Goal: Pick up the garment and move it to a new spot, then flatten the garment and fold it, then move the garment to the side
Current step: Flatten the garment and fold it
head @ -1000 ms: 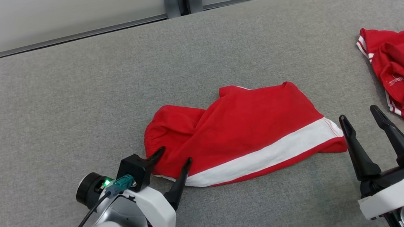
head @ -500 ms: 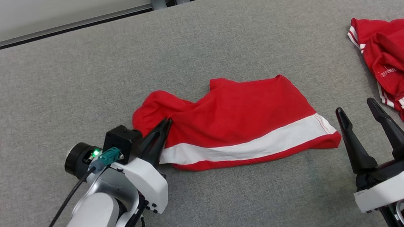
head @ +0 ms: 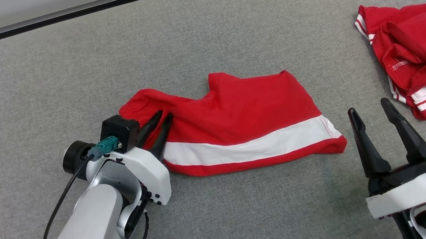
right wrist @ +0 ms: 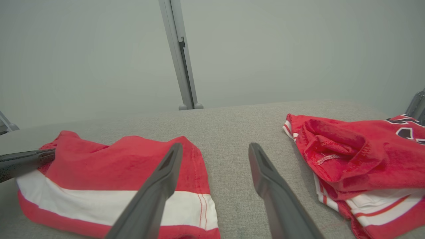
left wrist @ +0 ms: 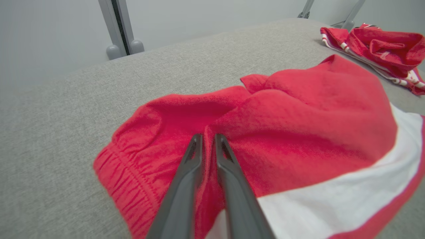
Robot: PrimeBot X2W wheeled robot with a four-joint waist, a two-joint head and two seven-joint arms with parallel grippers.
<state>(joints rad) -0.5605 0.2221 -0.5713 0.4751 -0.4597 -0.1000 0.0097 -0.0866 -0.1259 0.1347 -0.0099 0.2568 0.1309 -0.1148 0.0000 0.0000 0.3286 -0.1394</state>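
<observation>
The garment (head: 246, 123) is a pair of red shorts with a white band, lying crumpled in the middle of the grey padded table (head: 226, 31). My left gripper (head: 162, 118) is at its left, waistband end, fingers nearly together with a ridge of red fabric pinched between them. The left wrist view shows that ridge of the garment (left wrist: 298, 109) rising between my left gripper (left wrist: 208, 138). My right gripper (head: 367, 106) stands open just off the garment's right hem, holding nothing. In the right wrist view my right gripper (right wrist: 215, 146) points past the garment (right wrist: 123, 159).
A second red garment (head: 418, 51) with white stripes and dark lettering lies bunched at the table's right edge, also seen as a red heap (right wrist: 352, 156) beside my right gripper. A grey post (right wrist: 181, 56) and pale wall stand behind the table's far edge.
My left gripper closed on the garment's left end and bunched the fabric there. The head camera tilted, so the scene shifted up and left. My right gripper stayed open.
</observation>
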